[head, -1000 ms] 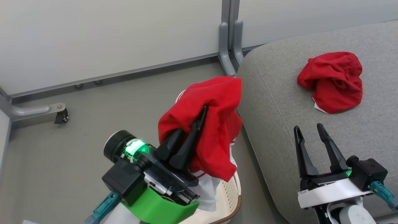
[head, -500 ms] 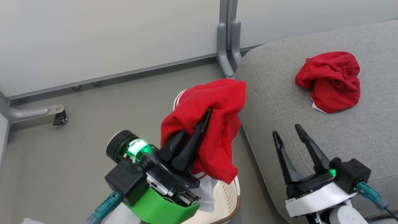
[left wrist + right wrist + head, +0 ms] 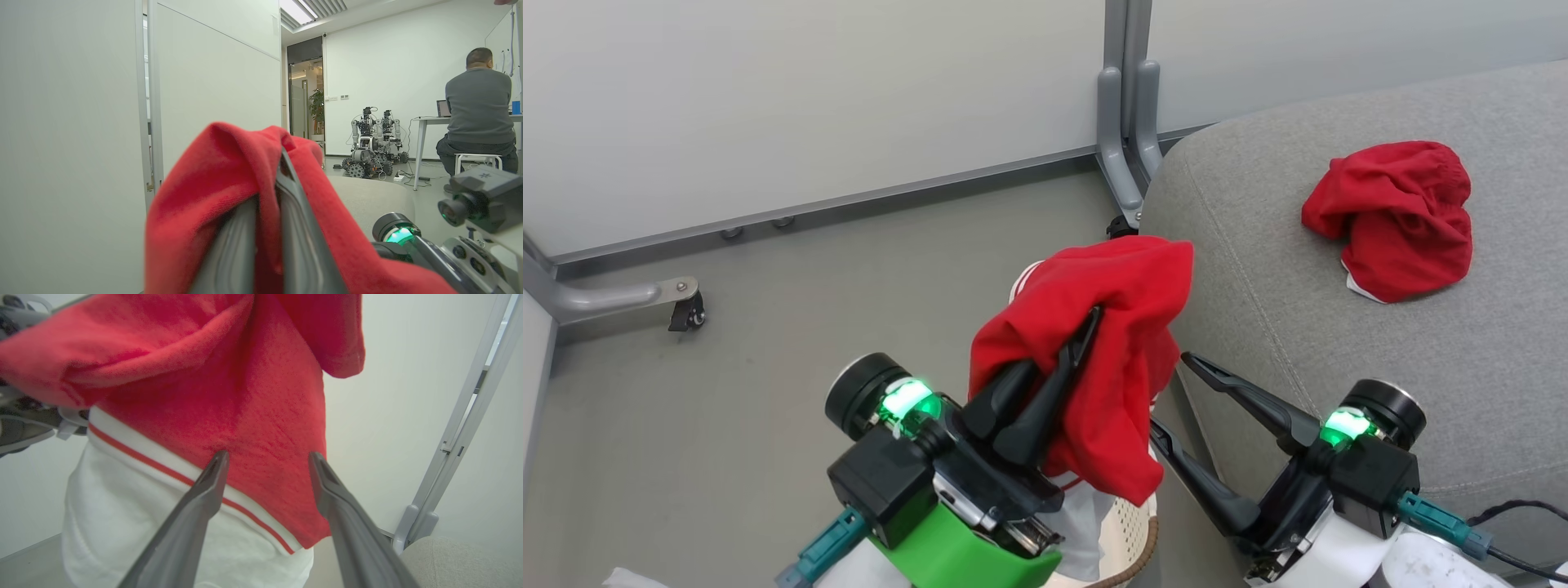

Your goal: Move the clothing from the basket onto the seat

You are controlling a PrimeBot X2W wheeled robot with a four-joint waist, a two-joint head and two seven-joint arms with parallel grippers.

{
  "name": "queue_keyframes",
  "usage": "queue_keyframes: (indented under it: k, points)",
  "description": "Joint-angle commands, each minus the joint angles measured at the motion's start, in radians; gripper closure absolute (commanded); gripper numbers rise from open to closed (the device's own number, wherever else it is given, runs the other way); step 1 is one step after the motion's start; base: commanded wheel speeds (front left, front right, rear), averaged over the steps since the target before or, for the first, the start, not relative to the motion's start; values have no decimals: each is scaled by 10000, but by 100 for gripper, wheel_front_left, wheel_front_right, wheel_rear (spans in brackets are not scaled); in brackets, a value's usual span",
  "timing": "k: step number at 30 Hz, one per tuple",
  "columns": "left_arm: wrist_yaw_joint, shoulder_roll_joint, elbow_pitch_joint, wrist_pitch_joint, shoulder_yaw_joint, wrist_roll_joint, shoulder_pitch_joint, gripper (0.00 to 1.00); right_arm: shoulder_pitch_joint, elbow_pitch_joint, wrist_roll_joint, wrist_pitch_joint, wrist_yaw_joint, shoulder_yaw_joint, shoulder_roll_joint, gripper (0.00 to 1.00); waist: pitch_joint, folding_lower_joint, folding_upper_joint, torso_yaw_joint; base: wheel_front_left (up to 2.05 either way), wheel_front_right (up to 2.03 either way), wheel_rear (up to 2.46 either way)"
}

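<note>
My left gripper (image 3: 1088, 320) is shut on a red garment (image 3: 1119, 327) with white trim, holding it up above the basket (image 3: 1134, 535); the cloth drapes over its fingers (image 3: 286, 212). Little more than the basket's cream perforated wall and brown rim peeks out below the cloth. A second red garment (image 3: 1396, 216) lies crumpled on the grey seat (image 3: 1339, 351). My right gripper (image 3: 1169, 390) is open, turned leftward, its tips just beside the hanging cloth. In the right wrist view the gripper (image 3: 268, 456) frames the garment (image 3: 253, 384) and its white, red-striped part (image 3: 163, 506).
A pale partition wall with a grey metal foot (image 3: 1123, 139) stands behind the seat's corner, and a castor leg (image 3: 682, 306) is on the floor at left. In the left wrist view a person (image 3: 478, 106) sits at a desk beyond parked robots (image 3: 374, 143).
My right gripper has swung left off the seat and turned toward the hanging garment, still open. My left gripper has carried the garment slightly rightward toward the seat.
</note>
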Motion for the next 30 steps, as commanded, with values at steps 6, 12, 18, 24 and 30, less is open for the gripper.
queue_keyframes:
  k: [6, 12, 18, 24, 30]
  points:
    - [-26, 166, 30, -31, -299, -96, -274, 100, -724, 239, -383, -5, -17, 501, -314, 0, 61, 1, 0, 127, 0, 0, 0]
    - [-26, 242, 66, -31, -555, -125, -356, 100, -1217, 604, -596, -5, -17, 1018, -373, 0, 94, 1, 0, 227, 0, 0, 0]
    - [-26, 305, 75, -31, -853, -144, -451, 100, -1573, 1126, -714, -5, -17, 1244, -276, 0, 114, 1, 0, 275, 0, 0, 0]
    - [-26, 308, 100, -31, -1076, -179, -494, 100, -1767, 1544, -737, -5, -17, 1393, -97, 0, 133, 1, 0, 323, 0, 0, 0]
    - [-26, 317, 135, -31, -1188, -220, -531, 100, -1884, 1908, -877, -5, -17, 1609, 198, 0, 119, 1, 0, 354, 0, 0, 0]
